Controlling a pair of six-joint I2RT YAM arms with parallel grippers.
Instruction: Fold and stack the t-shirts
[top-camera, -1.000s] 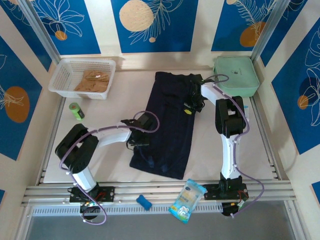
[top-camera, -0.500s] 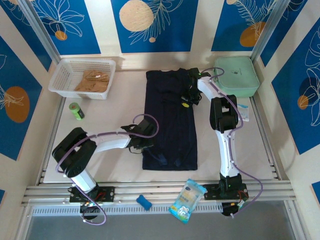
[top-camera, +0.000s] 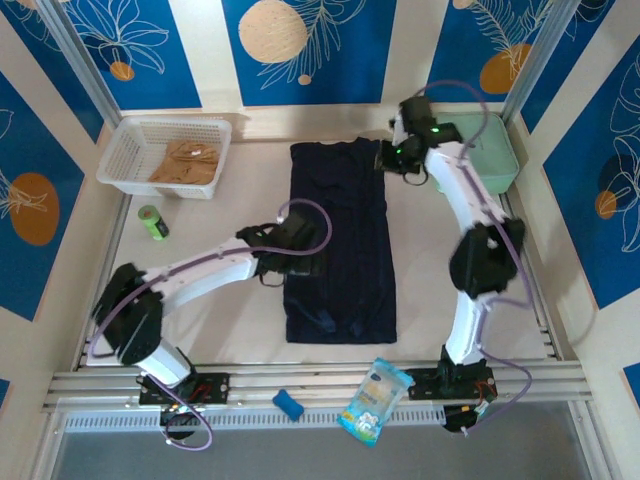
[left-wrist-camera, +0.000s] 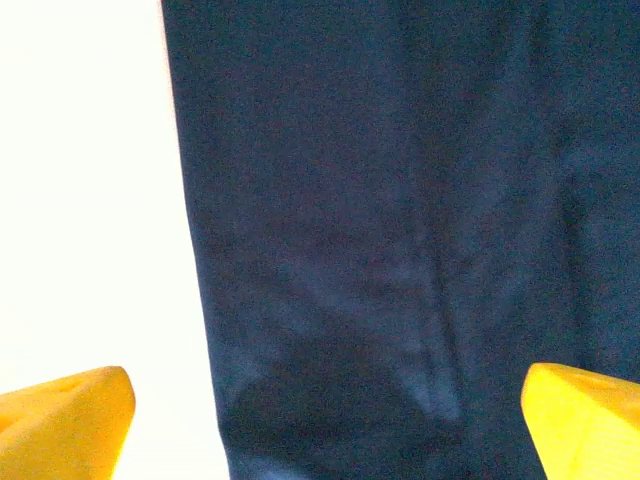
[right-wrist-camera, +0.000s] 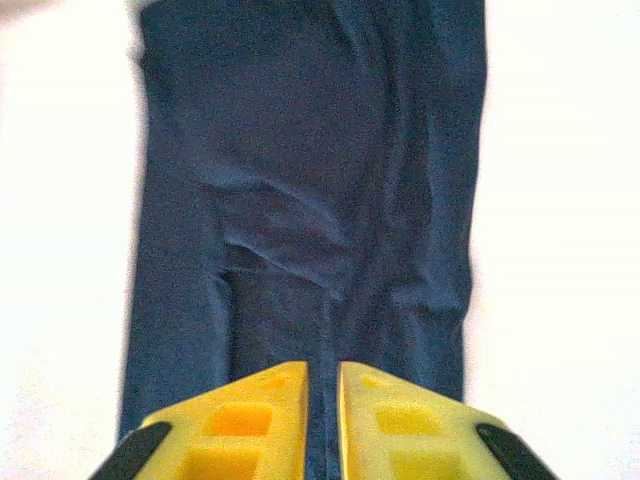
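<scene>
The dark navy t-shirt (top-camera: 345, 235) is lying flat in the middle of the counter (top-camera: 440, 300), folded lengthwise into a long, narrow rectangle running from the far side toward the arm bases. A few soft creases are showing across it in the right wrist view (right-wrist-camera: 300, 170).

The left tool (top-camera: 298, 258) is hovering over the shirt's left long edge, about midway along it. In its own camera the tool (left-wrist-camera: 325, 420) is standing released, its yellow fingertips (left-wrist-camera: 65, 425) spread wide. One is sitting over bare counter and the other over navy cloth (left-wrist-camera: 400, 200), with the shirt's edge running between them.

The right tool (top-camera: 390, 158) is hanging at the shirt's far right corner. Seen from its wrist, the tool (right-wrist-camera: 322, 420) is clenched, its yellow fingers (right-wrist-camera: 250, 420) leaving only a thin slit. It is looking down the length of the shirt.

The tan t-shirt (top-camera: 185, 160) is resting crumpled in the white basket (top-camera: 120, 150) at the far left corner, well apart from the navy one. A mint-green case (top-camera: 495, 150) is sitting at the far right, just behind the right arm.
</scene>
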